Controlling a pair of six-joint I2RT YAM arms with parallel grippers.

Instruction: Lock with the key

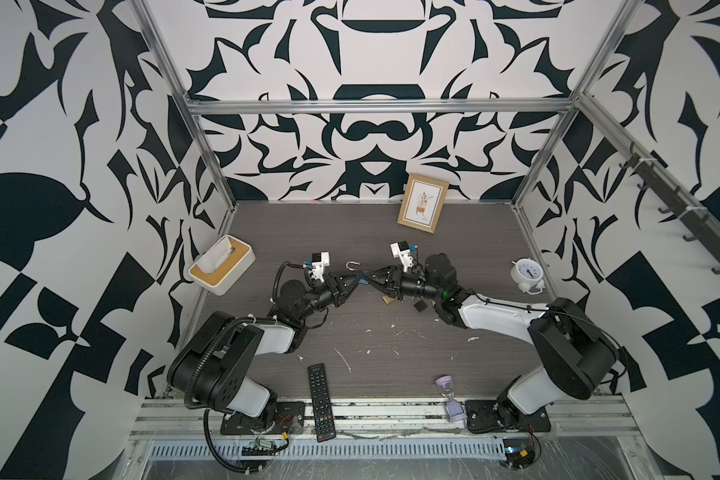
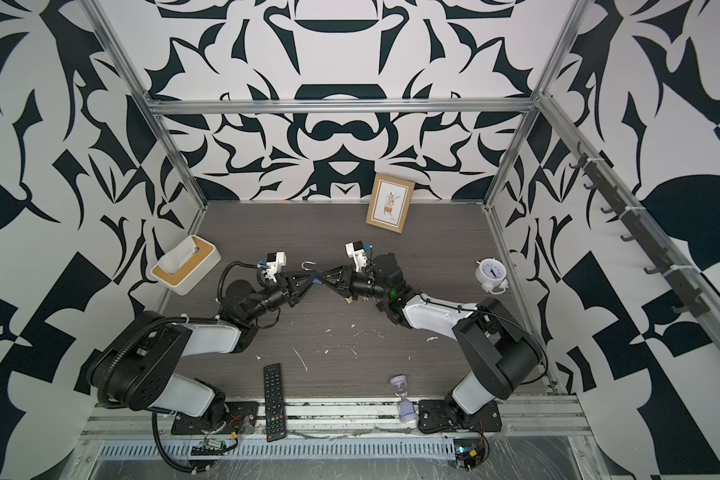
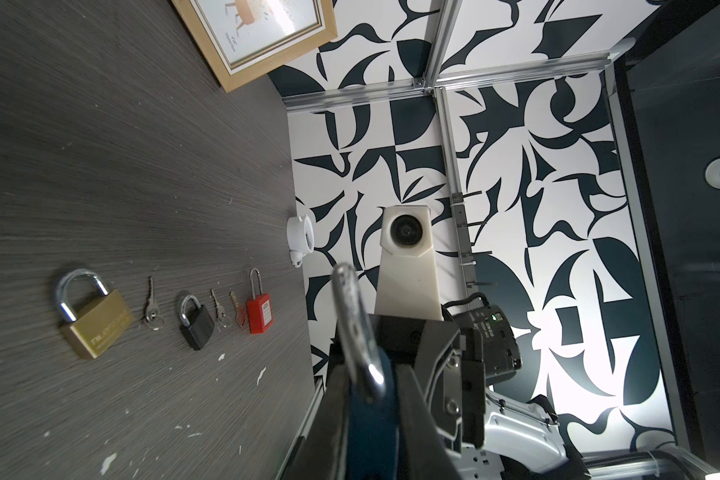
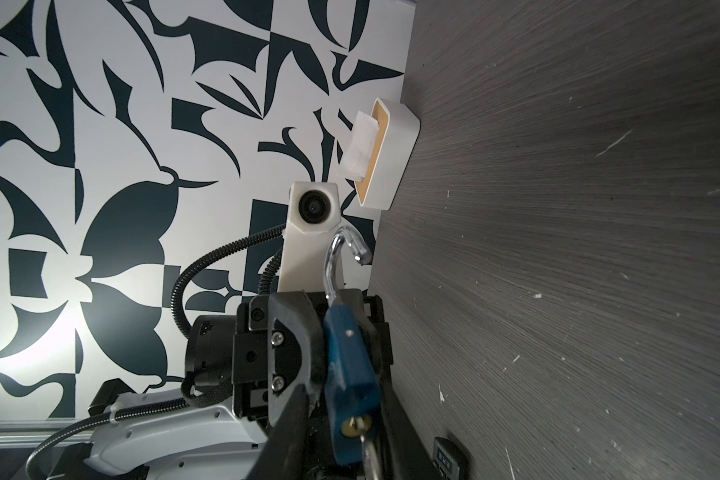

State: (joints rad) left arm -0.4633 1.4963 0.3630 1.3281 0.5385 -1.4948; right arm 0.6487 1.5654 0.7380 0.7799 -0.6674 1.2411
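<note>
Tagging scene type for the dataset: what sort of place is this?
Probably a lab robot test cell: aluminium frame, printed black-and-white walls, and staged household props such as a tissue box.

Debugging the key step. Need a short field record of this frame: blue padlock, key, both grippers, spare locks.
blue padlock: held by left gripper, jaws shut on its body
shackle: open, free end out of the body
key: in the keyhole at the padlock's base
right gripper: jaws either side of the key, grip unclear
spare locks: brass padlock, black padlock, red padlock on the table, shackles shut
</note>
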